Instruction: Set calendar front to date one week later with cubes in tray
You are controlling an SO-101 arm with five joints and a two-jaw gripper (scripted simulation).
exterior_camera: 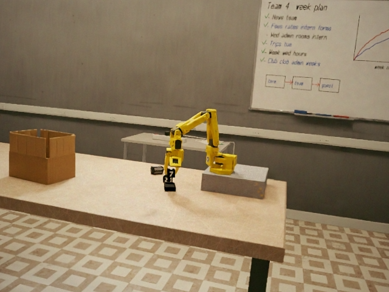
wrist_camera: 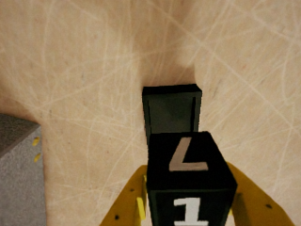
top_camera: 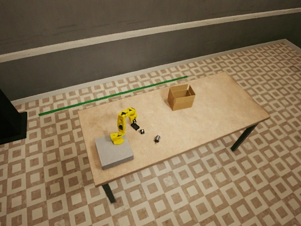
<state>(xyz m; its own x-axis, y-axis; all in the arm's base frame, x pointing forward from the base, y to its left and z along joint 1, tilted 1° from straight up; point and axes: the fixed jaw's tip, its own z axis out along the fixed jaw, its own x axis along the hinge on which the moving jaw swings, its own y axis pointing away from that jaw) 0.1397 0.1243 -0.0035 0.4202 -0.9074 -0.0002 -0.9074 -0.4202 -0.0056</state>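
My gripper [top_camera: 134, 121] [exterior_camera: 171, 172] [wrist_camera: 189, 200] is shut on a black cube [wrist_camera: 188, 181] and holds it above the tray. In the wrist view, an upside-down 7 and a 1 show on this cube. The black tray [top_camera: 134, 126] [exterior_camera: 169, 187] [wrist_camera: 171, 112] stands on the table with no cube seen in it; the held cube hides its near end in the wrist view. The other black cube [top_camera: 142, 132] [exterior_camera: 165, 179] sits on the table beside the tray and is partly hidden in the exterior view. The month's name cannot be read.
A small dark object with grey panels [top_camera: 157, 139] [exterior_camera: 156, 170] lies beyond the loose cube. An open cardboard box [top_camera: 182, 103] [exterior_camera: 30, 168] stands farther off. The arm's grey base block [top_camera: 114, 153] [exterior_camera: 232, 187] [wrist_camera: 21, 184] is near the tray.
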